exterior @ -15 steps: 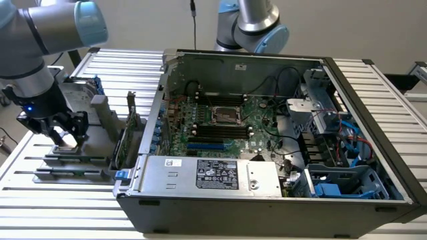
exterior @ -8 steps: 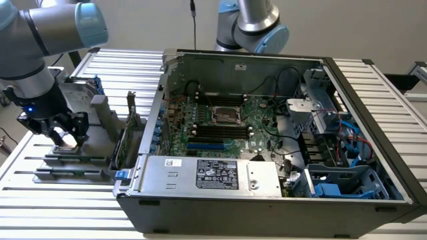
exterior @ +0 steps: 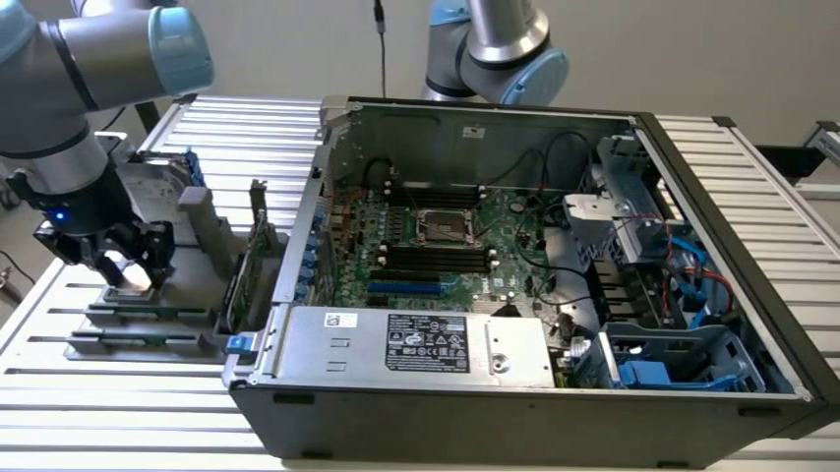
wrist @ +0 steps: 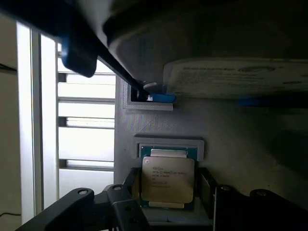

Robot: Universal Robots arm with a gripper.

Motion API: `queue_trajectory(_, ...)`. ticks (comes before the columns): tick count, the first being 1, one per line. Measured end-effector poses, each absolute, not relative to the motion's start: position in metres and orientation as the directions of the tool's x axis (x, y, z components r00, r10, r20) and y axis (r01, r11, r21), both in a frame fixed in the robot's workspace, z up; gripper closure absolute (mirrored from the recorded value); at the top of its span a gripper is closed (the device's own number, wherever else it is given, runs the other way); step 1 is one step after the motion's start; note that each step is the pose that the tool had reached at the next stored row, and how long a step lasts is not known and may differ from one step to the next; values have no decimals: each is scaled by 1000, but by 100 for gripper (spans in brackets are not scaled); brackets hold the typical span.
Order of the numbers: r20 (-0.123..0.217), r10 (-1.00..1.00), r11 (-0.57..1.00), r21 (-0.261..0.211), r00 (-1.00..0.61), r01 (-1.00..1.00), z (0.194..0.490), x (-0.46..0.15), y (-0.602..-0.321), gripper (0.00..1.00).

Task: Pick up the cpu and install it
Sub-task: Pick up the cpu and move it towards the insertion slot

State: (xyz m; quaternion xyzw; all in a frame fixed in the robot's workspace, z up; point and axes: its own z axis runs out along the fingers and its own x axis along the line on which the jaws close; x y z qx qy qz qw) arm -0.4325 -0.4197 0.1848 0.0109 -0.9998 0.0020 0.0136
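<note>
We count one open computer case, holding one motherboard with one socket. Two grey robot arms show: the near arm at the exterior view's left and a second arm behind the case. The near arm's gripper hangs over one grey holder, its fingers spread wide. One cpu lies flat in the holder between them, metal lid up, its slightly longer sides facing the fingers, unpinched.
</note>
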Motion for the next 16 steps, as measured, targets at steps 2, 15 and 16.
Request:
queue_trajectory(2,27,-20,1000,-4,-999,-20,185,-433,-420,40)
queue_trajectory(15,28,-15,1000,-3,-999,-15,184,-433,-420,45)
queue_trajectory(16,28,-15,1000,-3,-999,-15,184,-433,-420,45)
